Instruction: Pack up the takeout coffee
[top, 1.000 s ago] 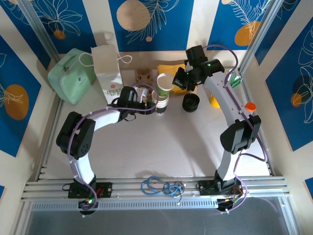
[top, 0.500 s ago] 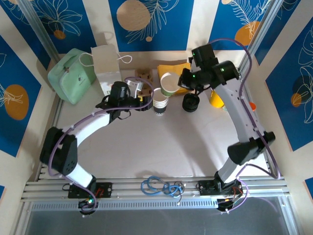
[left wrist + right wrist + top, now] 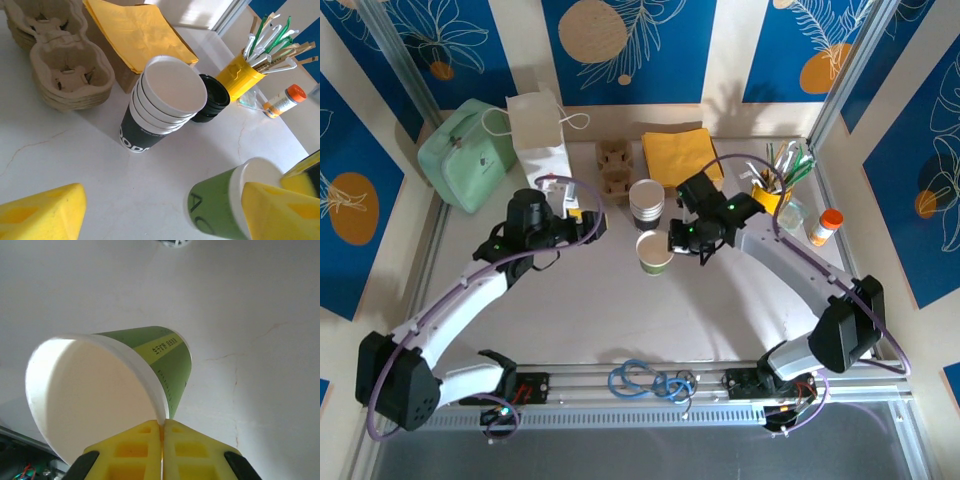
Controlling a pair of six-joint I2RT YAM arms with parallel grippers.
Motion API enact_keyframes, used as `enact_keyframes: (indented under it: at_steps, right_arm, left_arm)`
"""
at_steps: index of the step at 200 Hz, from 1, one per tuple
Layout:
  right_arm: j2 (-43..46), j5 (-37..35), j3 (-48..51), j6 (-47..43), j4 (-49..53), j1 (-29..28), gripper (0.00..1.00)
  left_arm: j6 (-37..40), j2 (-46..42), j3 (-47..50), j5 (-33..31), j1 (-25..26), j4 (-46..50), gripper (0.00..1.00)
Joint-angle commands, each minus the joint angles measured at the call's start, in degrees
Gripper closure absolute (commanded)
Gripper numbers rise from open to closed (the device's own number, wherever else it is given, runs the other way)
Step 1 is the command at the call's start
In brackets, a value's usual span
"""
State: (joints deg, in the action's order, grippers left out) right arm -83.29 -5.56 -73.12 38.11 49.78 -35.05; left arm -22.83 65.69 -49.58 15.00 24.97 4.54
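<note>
Cup [image 3: 167,360], green outside and white inside, pinched at rim by right fingers [image 3: 127,450]; left fingers [image 3: 40,212] wide.

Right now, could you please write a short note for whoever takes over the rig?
The left gripper is open and empty, near the cup stack.
The right gripper is shut on the rim of the green cup, mid-table.
Done: green cup is apart from the stack, but has no lid.
Left: probably fit one of the black lids, then pack the cup, likely into the paper bag.
</note>
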Motion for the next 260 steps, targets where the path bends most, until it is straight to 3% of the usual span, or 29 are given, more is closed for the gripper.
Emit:
enact_keyframes:
  at_steps: [1, 124, 190, 219, 260]
  right_arm:
    - [-1.61, 1.10, 1.92, 2.39, -7.17, -1.57, 0.93]
    - [-8.29, -0.61, 2.63, 2.88, -8.45, -4.77, 0.91]
    - [-8.30, -1.79, -0.87, 2.37, -4.61, -4.77, 0.79]
    - [-6.21, -3.68, -3.92, 1.84, -1.84, -4.51, 0.63]
    - [-1.82, -7.06, -6.68, 1.22, 0.16, -1.24, 0.55]
  left_arm:
    - [-1.25, -2.18, 1.10, -1.36, -0.36, 1.16, 0.19]
    - [-0.90, -2.06, 0.98, -1.38, -0.36, 1.31, 0.18]
    - [-0.73, -2.01, 0.39, -1.14, -0.36, 1.29, 0.18]
    - [0.06, -2.16, -0.09, -1.70, -0.36, 1.33, 0.18]
    - [-4.04, -0.56, -1.13, -3.97, -0.14, 0.50, 0.18]
